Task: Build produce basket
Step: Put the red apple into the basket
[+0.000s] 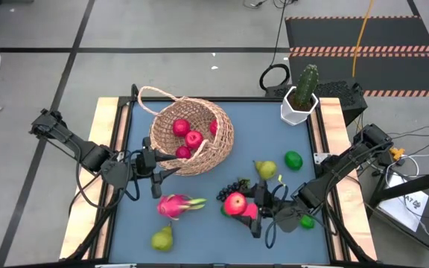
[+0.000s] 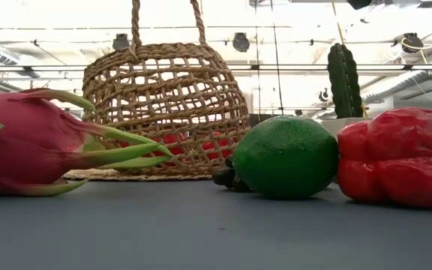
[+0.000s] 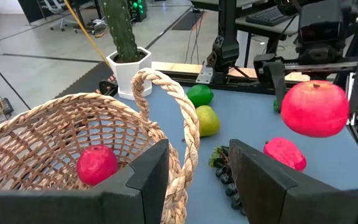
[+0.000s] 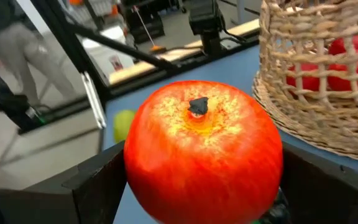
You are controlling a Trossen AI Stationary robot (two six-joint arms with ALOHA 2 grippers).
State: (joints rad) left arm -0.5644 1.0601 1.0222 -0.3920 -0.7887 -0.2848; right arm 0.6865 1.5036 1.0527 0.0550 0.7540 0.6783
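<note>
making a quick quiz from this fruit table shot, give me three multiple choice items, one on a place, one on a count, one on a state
1. Where does the cactus pot stand?
A. at the far right corner of the table
B. inside the basket
C. beside the dragon fruit

2. How many red fruits show inside the basket in the high view?
A. none
B. four
C. nine

3. What is the right pincer doing?
A. hanging open over bare table
B. holding a red apple
C. gripping the basket rim

Answers:
1. A, the white pot sits at the mat's far right corner, apart from the fruit.
2. B, four red rounds lie behind the weave of the upright basket.
3. B, the right wrist view shows the red apple filling the gap between its fingers, while the left pincer straddles the basket rim.
</note>
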